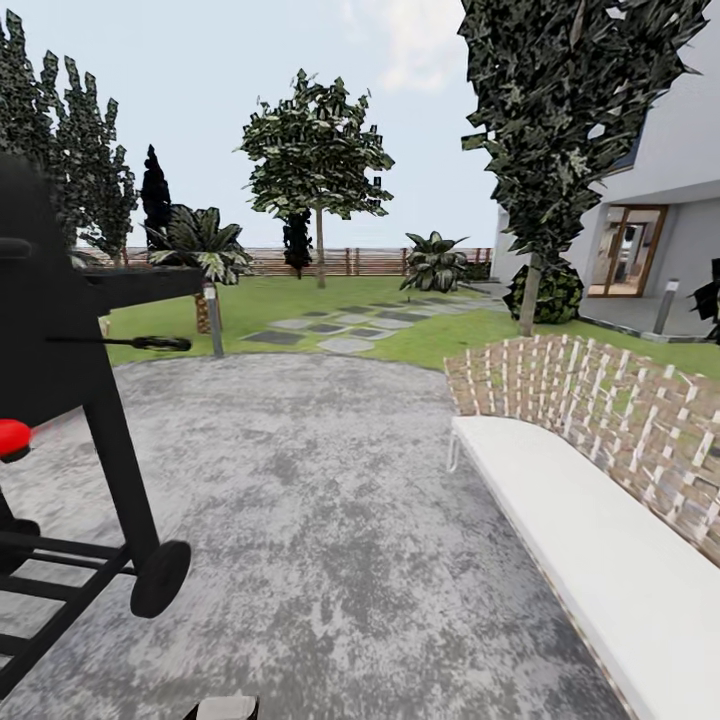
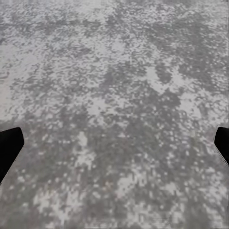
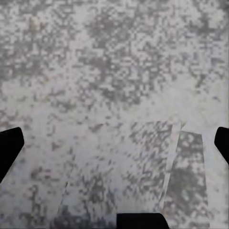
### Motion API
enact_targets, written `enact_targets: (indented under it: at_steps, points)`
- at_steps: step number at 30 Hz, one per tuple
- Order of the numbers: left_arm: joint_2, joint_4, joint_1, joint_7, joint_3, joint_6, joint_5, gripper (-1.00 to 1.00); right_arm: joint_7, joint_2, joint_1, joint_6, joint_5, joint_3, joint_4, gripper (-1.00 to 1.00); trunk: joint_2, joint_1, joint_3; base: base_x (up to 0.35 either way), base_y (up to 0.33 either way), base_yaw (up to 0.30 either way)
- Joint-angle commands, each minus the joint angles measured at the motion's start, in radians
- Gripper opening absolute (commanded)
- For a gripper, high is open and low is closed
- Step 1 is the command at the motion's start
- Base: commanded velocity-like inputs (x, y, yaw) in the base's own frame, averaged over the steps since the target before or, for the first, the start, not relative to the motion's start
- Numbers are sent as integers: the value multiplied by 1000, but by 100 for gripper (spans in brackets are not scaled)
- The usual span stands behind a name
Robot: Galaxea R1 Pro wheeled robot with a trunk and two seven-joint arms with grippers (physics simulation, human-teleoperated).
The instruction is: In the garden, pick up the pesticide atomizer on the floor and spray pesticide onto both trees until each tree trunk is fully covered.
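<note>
Trees (image 1: pixel 318 160) of the task stand on the lawn (image 1: pixel 300 300) of the garden, far behind the grey mottled paving (image 1: pixel 320 520) that the robot is on. One tree with a broad crown rises in front of the brown slat fence (image 1: pixel 350 262); its thin straight trunk (image 1: pixel 320 250) is bare up to the leaves. Another tree trunk (image 1: pixel 529 295) stands nearer, at the right of the stepping stones (image 1: pixel 345 325), close to the house (image 1: pixel 660 200). A short palm (image 1: pixel 200 245) is at the left of these stones. A black grill on wheels (image 1: pixel 90 400) stands on the paving at its left side, and a woven bench with a white seat (image 1: pixel 600 520) at its right side. No container shows in the pictures. The left gripper (image 2: pixel 114 143) hangs over the paving with its fingers (image 2: pixel 9 145) wide apart and nothing between them. The right gripper (image 3: pixel 114 143) is the same, its fingers (image 3: pixel 9 145) spread apart above the paving.
</note>
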Motion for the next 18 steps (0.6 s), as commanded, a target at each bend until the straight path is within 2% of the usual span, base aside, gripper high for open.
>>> enact_targets:
  at_steps: [1,18]
  points:
    - [0,0,0,0,0,0,0,100,0,0,0,0,0,0,0,100,0,0,0,337,0,0]
    - [0,0,0,0,0,0,0,100,0,0,0,0,0,0,0,100,0,0,0,337,0,0]
